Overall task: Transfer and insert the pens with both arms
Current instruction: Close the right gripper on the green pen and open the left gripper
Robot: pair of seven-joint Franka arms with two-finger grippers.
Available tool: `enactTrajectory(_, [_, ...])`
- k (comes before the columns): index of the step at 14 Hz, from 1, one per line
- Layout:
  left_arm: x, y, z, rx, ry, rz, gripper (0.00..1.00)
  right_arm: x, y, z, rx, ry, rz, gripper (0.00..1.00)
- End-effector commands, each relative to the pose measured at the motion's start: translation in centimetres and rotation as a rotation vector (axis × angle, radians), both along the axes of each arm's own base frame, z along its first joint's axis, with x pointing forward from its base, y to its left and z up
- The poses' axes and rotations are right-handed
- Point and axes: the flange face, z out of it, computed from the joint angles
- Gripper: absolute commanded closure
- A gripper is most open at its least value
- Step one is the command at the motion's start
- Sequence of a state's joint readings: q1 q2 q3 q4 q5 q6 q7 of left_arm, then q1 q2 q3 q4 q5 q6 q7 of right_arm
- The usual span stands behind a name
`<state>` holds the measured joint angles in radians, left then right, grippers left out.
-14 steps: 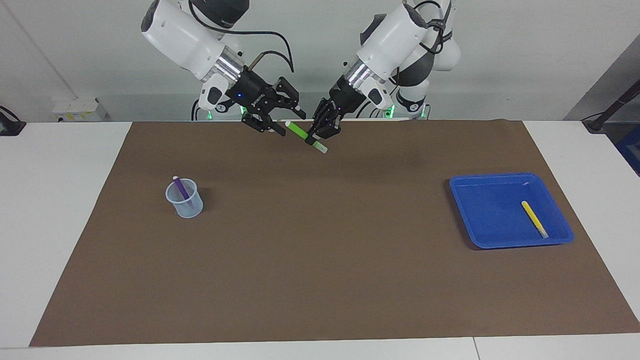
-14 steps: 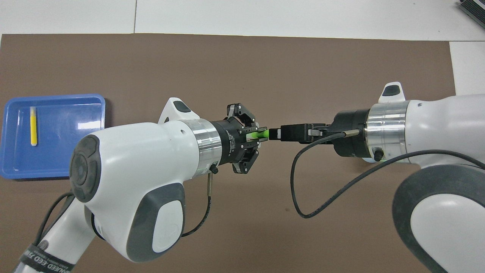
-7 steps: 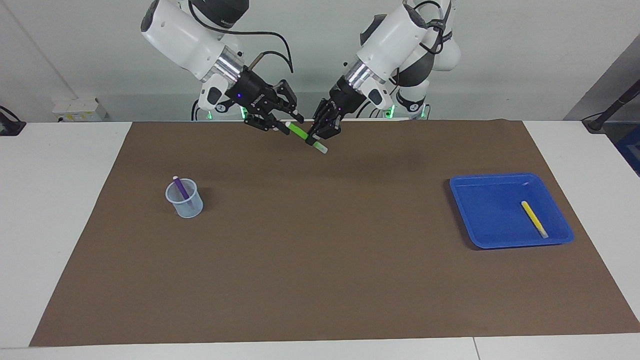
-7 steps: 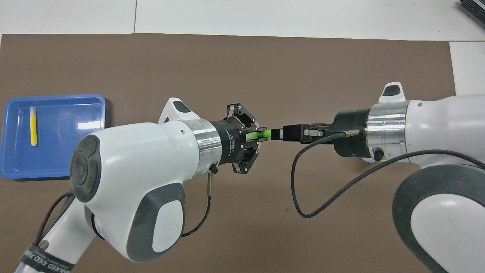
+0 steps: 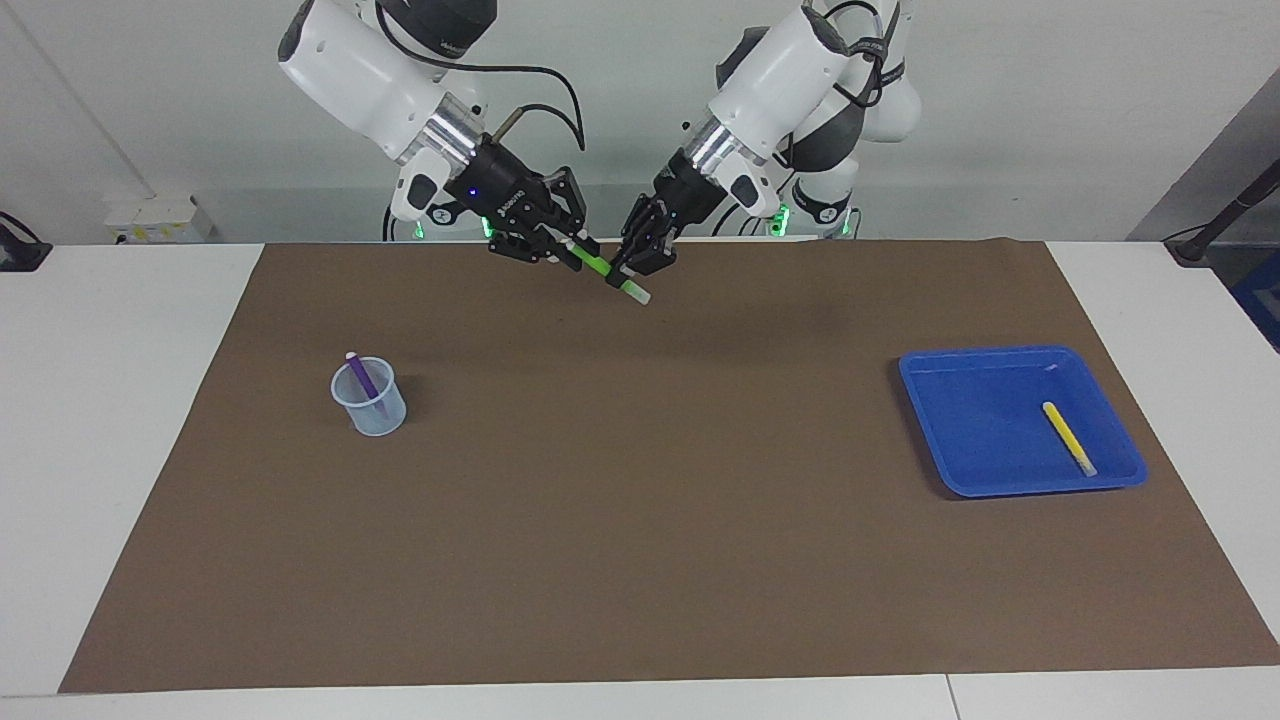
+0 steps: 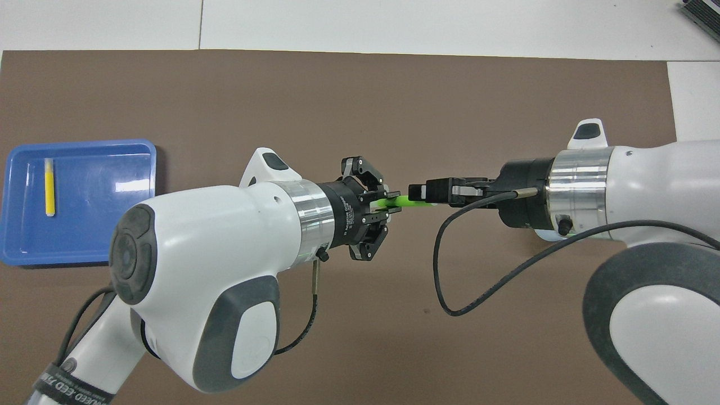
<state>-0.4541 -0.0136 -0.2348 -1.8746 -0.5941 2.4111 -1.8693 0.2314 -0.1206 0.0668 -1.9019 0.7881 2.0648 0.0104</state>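
The green pen [image 5: 600, 268] hangs in the air between both grippers, over the middle of the mat; it also shows in the overhead view [image 6: 408, 201]. My left gripper [image 5: 628, 272] is shut on it near its pale lower end. My right gripper [image 5: 578, 247] is closing on its upper green end. In the overhead view the left gripper [image 6: 391, 203] and the right gripper [image 6: 416, 192] meet tip to tip. The purple pen [image 5: 362, 378] stands in a clear cup [image 5: 372, 412]. The yellow pen [image 5: 1068, 436] lies in a blue tray [image 5: 975, 440].
A brown mat [image 5: 640, 520] covers most of the white table. The tray [image 6: 101, 225] with the yellow pen [image 6: 50, 187] sits toward the left arm's end, the cup toward the right arm's end. The right arm hides the cup in the overhead view.
My right gripper has begun to close on the green pen's upper end. Both grippers and the pen have shifted slightly, and the pen has tilted a little.
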Motion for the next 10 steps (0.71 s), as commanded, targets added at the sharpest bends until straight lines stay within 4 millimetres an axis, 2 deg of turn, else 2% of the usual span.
enactTrajectory(1, [-0.28,-0.17,0.05,-0.019,0.003,0.016,1.00,-0.18,0.04,-0.25,-0.016,-0.015,-0.002,0.83])
enactTrajectory(3, [-0.27,-0.17,0.05,-0.019,0.003,0.016,1.00,-0.20,0.05,-0.31,-0.033,-0.020,0.004,0.97])
enactTrajectory(4, [-0.27,-0.17,0.05,-0.019,0.003,0.016,1.00,-0.17,-0.05,-0.33,-0.041,-0.024,0.005,0.99])
enactTrajectory(10, [-0.16,-0.12,0.05,-0.020,0.003,0.020,1.00,-0.06,-0.35,-0.49,-0.086,-0.064,0.045,1.00])
